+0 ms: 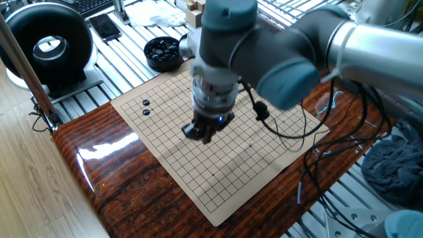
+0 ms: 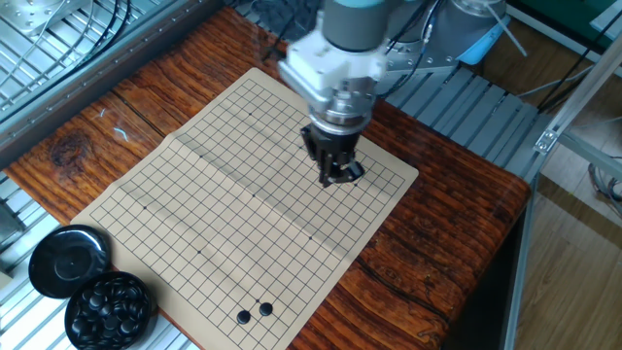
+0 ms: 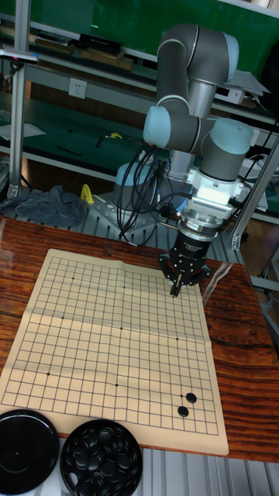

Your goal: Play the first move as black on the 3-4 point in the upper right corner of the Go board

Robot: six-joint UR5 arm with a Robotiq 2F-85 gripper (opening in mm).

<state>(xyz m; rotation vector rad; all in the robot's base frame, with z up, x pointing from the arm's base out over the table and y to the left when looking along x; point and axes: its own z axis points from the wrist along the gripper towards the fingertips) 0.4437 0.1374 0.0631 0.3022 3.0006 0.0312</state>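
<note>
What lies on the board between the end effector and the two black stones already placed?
Only bare grid between the end effector and two black stones, clearest in the other fixed view.

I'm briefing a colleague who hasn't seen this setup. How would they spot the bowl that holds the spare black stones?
Start at the tan Go board on the wooden table. Off one of the edges near the two black stones already on the grid sit two round black things. The bowl is the one heaped with glossy stones; its neighbour, the lid, is smooth and flat.
</note>
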